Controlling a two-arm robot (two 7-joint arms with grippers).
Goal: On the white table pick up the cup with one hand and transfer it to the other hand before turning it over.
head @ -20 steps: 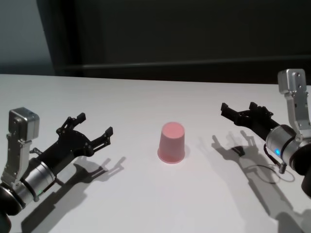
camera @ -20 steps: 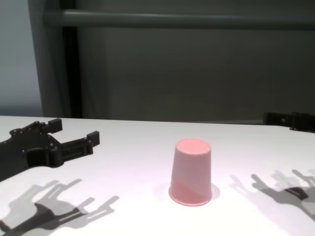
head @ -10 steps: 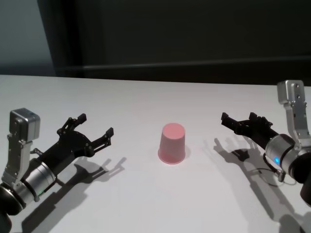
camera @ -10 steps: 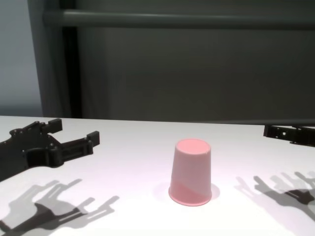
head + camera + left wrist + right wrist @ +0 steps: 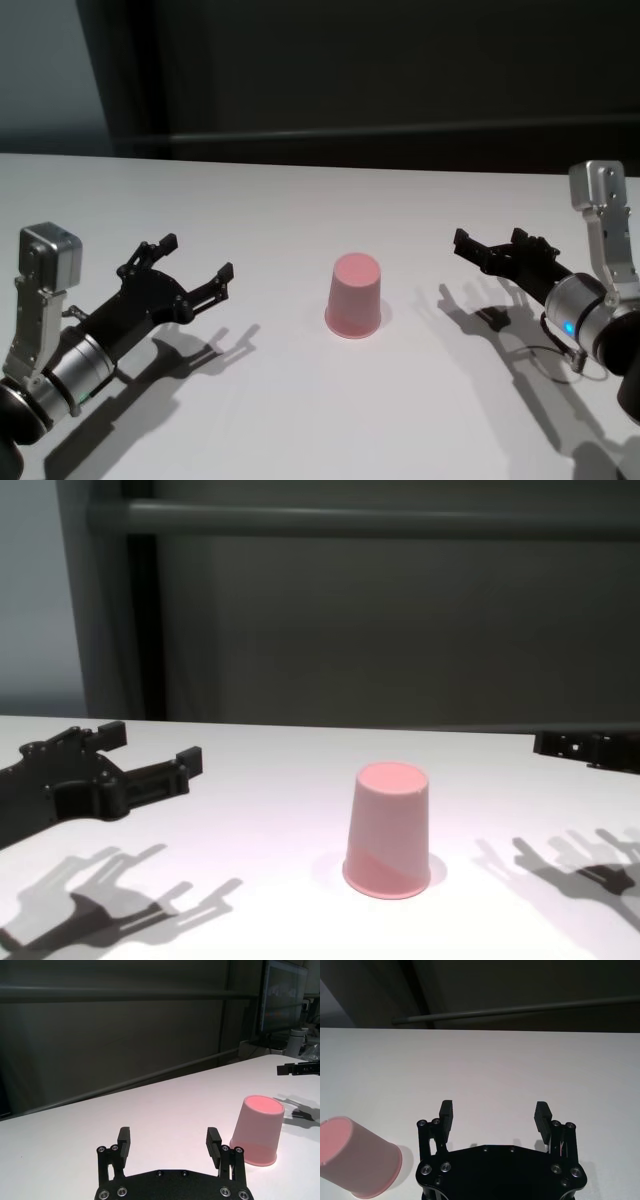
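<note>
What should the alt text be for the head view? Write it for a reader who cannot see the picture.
A pink cup stands upside down, rim on the white table, midway between two black grippers. The left gripper and the right gripper both hover open off to its sides, pointing toward it, neither touching it.

Cup [image 5: 353, 296]: small plain pink tumbler, smooth, tapered, no handle. Stands upside down, wide rim flat on the bench [image 5: 400, 220], closed base up. Upright, not tilted. Sits mid-bench. Left end effector [image 5: 191, 272] well apart on its left, fingers spread, empty. Right end effector [image 5: 495, 249] well apart on its right, fingers spread, empty. Bench: broad, flat, matte white.
</note>
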